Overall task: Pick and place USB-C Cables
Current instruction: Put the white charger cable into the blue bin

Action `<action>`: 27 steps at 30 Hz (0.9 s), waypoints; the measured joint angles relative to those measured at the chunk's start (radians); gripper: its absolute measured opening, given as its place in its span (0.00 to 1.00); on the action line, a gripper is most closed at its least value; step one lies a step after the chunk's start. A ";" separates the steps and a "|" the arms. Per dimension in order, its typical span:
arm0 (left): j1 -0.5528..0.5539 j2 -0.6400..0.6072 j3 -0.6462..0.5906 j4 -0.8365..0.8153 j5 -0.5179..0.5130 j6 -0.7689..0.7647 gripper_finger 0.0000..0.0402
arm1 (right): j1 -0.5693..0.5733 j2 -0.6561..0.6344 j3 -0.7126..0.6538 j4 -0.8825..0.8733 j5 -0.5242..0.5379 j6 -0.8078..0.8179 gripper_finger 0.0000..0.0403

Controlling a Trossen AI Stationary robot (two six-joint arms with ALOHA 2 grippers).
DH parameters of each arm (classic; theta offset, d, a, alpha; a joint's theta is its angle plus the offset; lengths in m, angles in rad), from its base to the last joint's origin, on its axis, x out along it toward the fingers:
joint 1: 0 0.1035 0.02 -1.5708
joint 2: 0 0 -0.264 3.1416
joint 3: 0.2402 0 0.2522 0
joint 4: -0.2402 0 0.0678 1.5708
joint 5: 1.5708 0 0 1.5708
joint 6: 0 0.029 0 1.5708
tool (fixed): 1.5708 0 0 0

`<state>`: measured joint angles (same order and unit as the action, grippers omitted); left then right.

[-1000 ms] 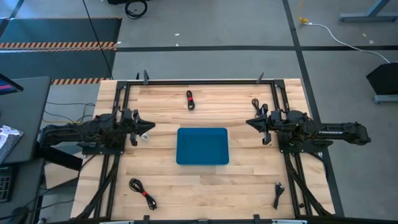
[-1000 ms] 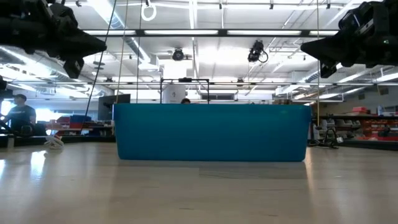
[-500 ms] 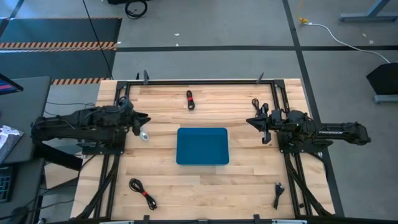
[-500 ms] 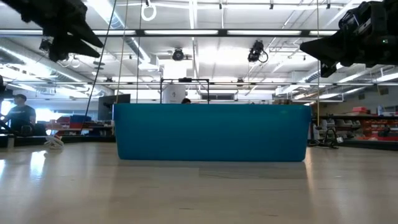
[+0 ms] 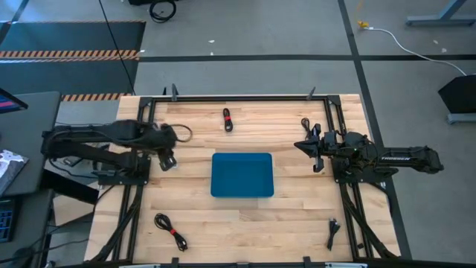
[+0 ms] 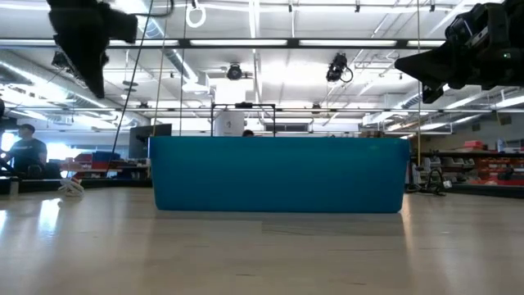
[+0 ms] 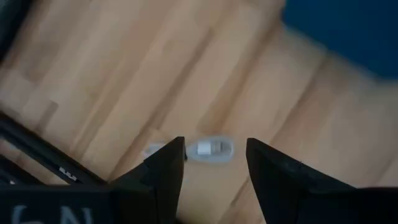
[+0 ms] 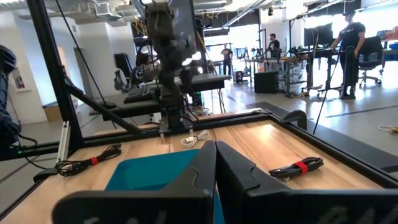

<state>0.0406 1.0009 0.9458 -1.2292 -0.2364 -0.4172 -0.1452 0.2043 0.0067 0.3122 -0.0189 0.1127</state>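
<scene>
Several coiled black USB-C cables lie flat on the wooden table: one with a red tie [image 5: 227, 119] at the far edge, one [image 5: 306, 123] by the right arm, one with a red tie [image 5: 170, 229] near left, one [image 5: 332, 233] near right. The blue tray [image 5: 242, 175] sits mid-table. My left gripper [image 7: 214, 141] is open and points down left of the tray, its fingers either side of a small white plug-like piece [image 7: 211, 149] on the table below, not touching it. My right gripper [image 5: 299, 147] hangs shut right of the tray.
A black metal frame [image 5: 245, 97] runs along the table's far edge and down both sides. The right wrist view shows the left arm [image 8: 168, 56] beyond the tray, and people stand at desks in the room behind. Bare wood lies between tray and near edge.
My left gripper has swung from lying level, pointing toward the tray, to pointing straight down over the white piece. Its fingers sank a little and the arm folded back toward the table's left edge as it tipped. The right arm, the tray and the cables have kept still.
</scene>
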 joint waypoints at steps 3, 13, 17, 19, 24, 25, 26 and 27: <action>0.000 0.118 -0.004 -0.009 0.045 0.079 0.46 | 0.000 0.000 0.000 0.000 0.000 0.000 0.04; -0.065 0.460 -0.004 -0.071 0.005 0.398 0.52 | 0.000 0.000 0.000 -0.002 -0.023 0.027 0.04; -0.104 0.535 -0.004 -0.084 -0.042 0.509 0.54 | 0.000 0.000 0.000 -0.002 -0.039 0.067 0.04; -0.119 0.560 -0.004 -0.084 -0.049 0.553 0.55 | 0.000 0.000 0.000 -0.003 -0.054 0.078 0.04; -0.142 0.613 -0.004 -0.072 -0.058 0.677 0.56 | 0.000 0.000 0.000 -0.002 -0.080 0.079 0.04; -0.142 0.622 -0.004 -0.063 -0.059 0.697 0.56 | 0.000 0.000 0.000 -0.003 -0.081 0.079 0.04; -0.141 0.630 -0.004 -0.056 -0.059 0.716 0.56 | 0.000 0.000 0.000 -0.003 -0.081 0.079 0.04; -0.139 0.639 -0.004 -0.051 -0.059 0.730 0.56 | 0.000 0.000 0.000 -0.003 -0.083 0.079 0.04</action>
<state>-0.0986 1.6394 0.9417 -1.2800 -0.2958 0.3126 -0.1452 0.2043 0.0065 0.3096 -0.1015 0.1921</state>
